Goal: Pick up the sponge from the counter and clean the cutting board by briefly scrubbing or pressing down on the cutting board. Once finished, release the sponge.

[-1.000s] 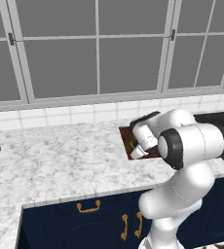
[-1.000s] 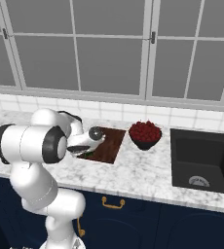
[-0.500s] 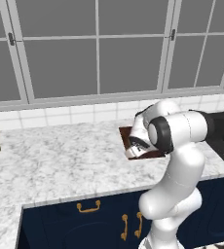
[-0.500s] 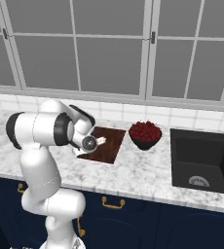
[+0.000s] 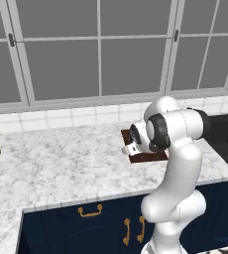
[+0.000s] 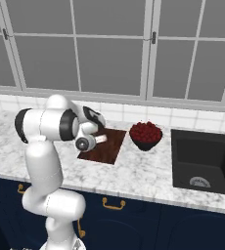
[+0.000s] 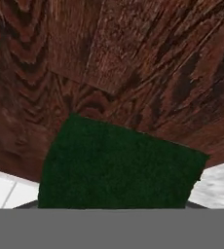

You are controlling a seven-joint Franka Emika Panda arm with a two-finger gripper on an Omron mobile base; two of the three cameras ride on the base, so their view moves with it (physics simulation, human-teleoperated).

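— Where's the sponge [image 7: 119, 165]?
— Right over the cutting board [image 6: 101, 146], dark green face filling the lower hand view against the red-brown grain. Sits at the gripper [image 6: 96, 138], close above the board's surface.
— Gripper clamped on it?
— Looks clamped on the sponge; fingertips hidden behind it, though.
— Anything else near the board?
— Dark bowl of red fruit [image 6: 145, 135] just right of the board on the white marble counter [image 6: 139, 176]. Black sink [image 6: 205, 162] further right.
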